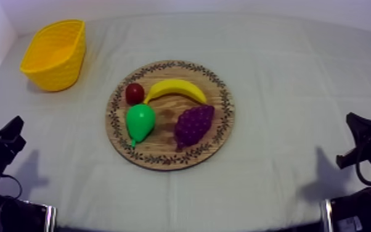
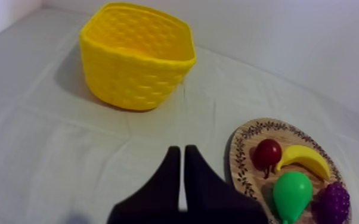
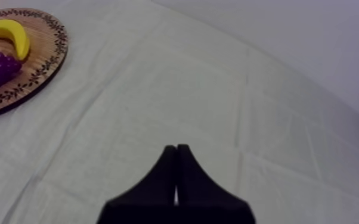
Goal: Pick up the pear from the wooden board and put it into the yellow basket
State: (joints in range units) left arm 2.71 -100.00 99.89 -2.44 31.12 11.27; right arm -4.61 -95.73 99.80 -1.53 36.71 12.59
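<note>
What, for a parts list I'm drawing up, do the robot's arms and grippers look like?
The left arm and the right arm are black and angular, each with what looks like a pale band near its base. The left gripper and the right gripper each have two black fingers, broad at the base and tapering to narrow tips. No markings are visible on the fingers.

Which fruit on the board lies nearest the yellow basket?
The small red fruit, at the board's edge toward the basket; pear, banana and grapes lie farther.
</note>
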